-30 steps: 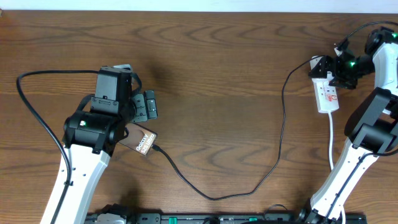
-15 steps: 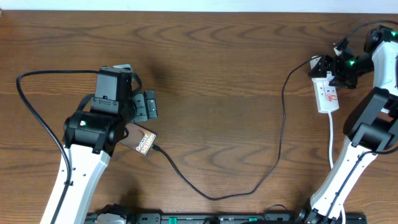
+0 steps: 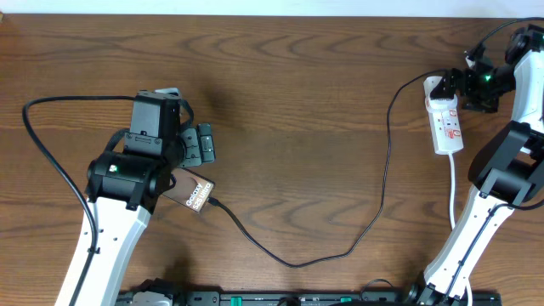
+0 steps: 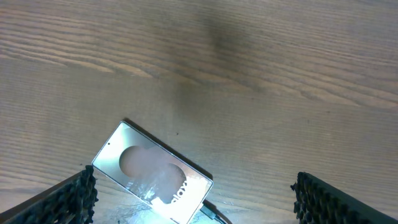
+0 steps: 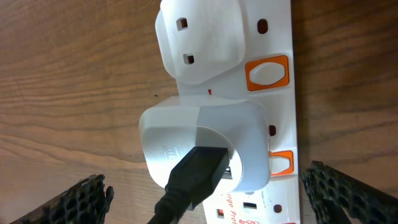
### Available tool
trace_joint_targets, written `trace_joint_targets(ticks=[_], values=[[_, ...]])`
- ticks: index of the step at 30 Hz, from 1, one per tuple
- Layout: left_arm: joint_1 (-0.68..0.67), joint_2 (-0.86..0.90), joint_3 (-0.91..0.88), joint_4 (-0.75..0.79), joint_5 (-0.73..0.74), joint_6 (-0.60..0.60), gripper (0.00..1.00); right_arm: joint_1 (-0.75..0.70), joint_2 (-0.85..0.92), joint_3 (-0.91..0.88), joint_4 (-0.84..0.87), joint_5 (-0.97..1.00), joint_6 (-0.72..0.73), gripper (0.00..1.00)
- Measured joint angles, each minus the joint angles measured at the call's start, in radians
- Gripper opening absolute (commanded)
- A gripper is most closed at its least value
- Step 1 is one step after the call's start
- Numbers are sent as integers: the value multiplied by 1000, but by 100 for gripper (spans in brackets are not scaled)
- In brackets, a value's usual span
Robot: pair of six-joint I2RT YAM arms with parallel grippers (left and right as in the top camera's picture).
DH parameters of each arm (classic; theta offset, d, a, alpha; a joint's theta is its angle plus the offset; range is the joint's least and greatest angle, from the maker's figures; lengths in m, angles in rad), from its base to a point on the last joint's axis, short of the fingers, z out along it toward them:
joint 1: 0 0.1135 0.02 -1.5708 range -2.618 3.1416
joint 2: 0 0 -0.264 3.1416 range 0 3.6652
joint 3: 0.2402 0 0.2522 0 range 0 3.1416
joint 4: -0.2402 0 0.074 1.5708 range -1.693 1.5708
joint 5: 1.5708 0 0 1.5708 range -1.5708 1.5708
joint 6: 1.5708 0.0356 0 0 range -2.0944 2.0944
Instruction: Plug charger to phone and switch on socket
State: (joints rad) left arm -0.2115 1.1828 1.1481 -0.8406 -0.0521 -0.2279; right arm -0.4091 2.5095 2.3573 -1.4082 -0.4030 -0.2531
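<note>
- Hovering over phone [image 3: 194, 192], table [image 3: 297, 76] left: left gripper [image 3: 202, 144], jaws wide, empty.
- charger [image 3: 297, 263] tip looks seated in phone; judged done.
- right gripper [image 3: 455, 87] wide, empty above socket [image 3: 446, 127], far right; switch [image 5: 281, 163] press apparently left.

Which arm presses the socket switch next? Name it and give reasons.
Right. The right gripper hangs open directly over the socket, with its orange switches in the wrist view. The left gripper sits open over the phone, far from the socket.
</note>
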Motion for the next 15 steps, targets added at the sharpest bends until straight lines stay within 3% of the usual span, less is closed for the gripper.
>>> trace_joint_targets(ticks=[15], values=[[0,0,0,0,0,0,98,23,0,-64,27,-14,0,99]])
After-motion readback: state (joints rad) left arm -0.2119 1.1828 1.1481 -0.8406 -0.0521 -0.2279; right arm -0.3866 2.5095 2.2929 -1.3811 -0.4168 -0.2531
